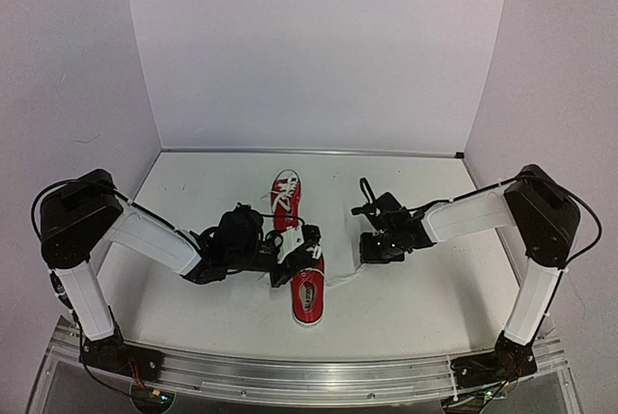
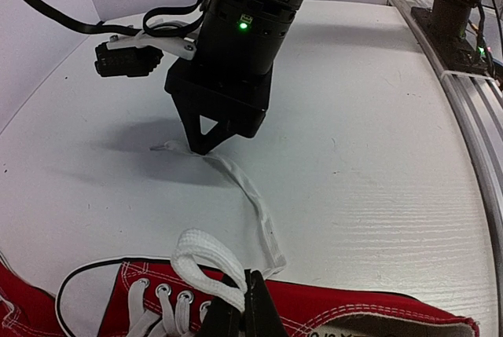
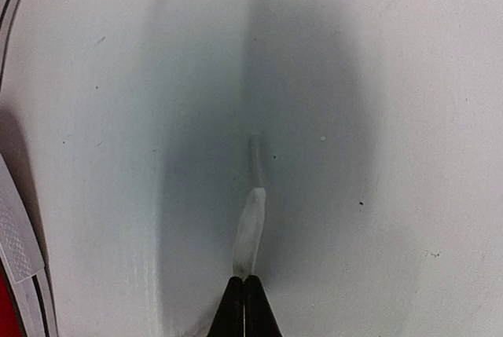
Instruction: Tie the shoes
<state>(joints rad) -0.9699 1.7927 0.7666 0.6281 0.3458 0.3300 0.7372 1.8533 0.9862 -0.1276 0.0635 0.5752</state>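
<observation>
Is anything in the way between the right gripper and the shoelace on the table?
Nothing visible. The right gripper is shut on the free end of the lace, which runs over bare table to the near shoe, where the left gripper pinches a loop.

Two red sneakers: far sneaker [image 1: 287, 190], near sneaker [image 1: 308, 300]; two hands: left hand [image 1: 307, 246], right hand [image 1: 370, 254]; one table [image 1: 425, 298].

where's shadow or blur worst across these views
Right wrist: a broad soft shadow darkens the table ahead of the right pincer, and the lace tip looks blurred. Left wrist: the wide lens bends the rail. Top external: even light, sharp.
</observation>
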